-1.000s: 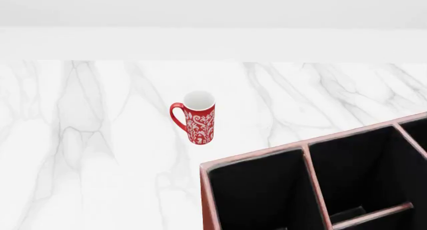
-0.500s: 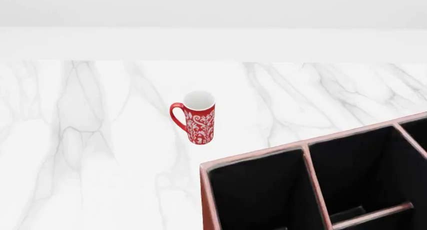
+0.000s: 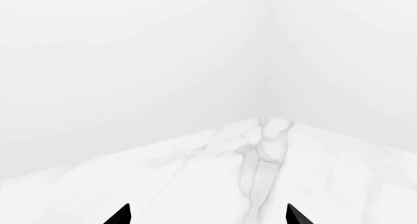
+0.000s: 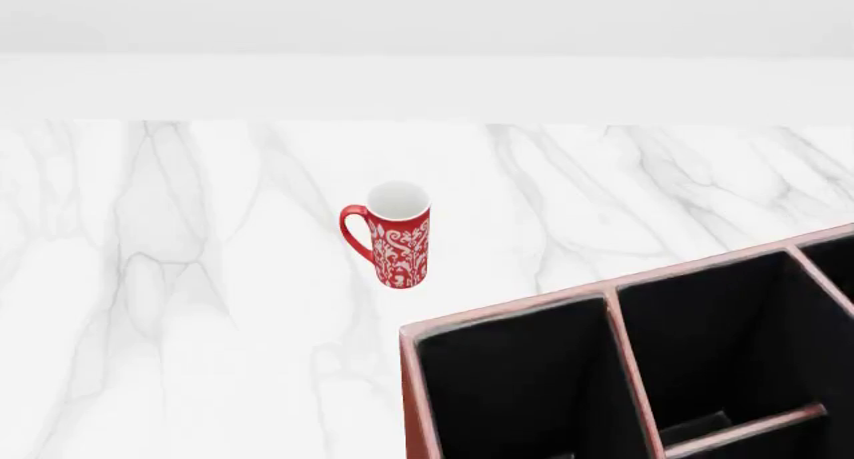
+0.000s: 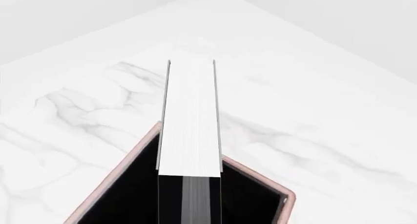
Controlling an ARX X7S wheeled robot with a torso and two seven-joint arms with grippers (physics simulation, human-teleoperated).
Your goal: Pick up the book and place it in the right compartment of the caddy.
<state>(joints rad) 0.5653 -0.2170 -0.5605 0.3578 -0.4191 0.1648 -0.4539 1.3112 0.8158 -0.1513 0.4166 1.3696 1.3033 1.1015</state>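
The book (image 5: pixel 189 116), black with a white page edge, shows only in the right wrist view. It runs straight out from my right gripper, over a corner of the caddy (image 5: pixel 130 154) and its black interior. My right gripper's fingers cannot be told apart from the dark covers. In the head view the reddish-brown caddy (image 4: pixel 507 312) stands at the lower right with its divided compartments open upward; neither arm nor the book shows there. My left gripper (image 3: pixel 208 216) is open and empty above the marble table (image 3: pixel 215 175).
A red-and-white patterned mug (image 4: pixel 398 237) stands upright on the white marble table (image 4: pixel 200 279), left of and behind the caddy. A white wall runs along the table's far edge.
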